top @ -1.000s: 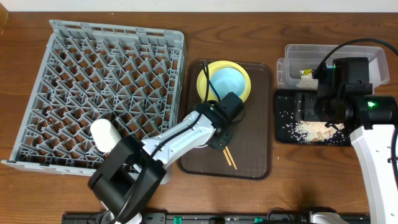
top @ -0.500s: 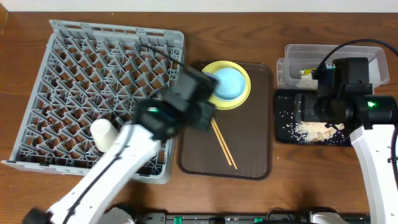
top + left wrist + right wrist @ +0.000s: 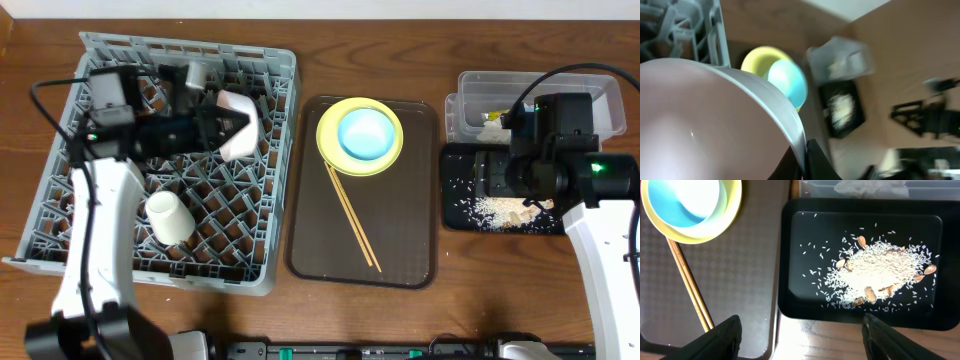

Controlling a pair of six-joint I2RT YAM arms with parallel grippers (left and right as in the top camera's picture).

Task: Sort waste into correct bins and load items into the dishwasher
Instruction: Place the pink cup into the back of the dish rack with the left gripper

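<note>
Dish rack (image 3: 272, 205) lies beneath pink bowl (image 3: 241, 120) pinched by left gripper (image 3: 221, 128); right gripper (image 3: 801, 336) spread.

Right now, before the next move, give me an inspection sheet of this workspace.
Surface: brown wooden table.
Job's things: pink bowl held over the grey rack; white cup in the rack; blue bowl on the yellow plate, chopsticks beside them, all on the brown tray; rice in the black tray; paper in the clear tub.
Clutter: nothing seen.
Jaws: left jaws shut on the pink bowl; right jaws open, empty, above the black tray.
Cables: black cable arcs over the right arm.
Surroundings: pale wall along the far edge.
</note>
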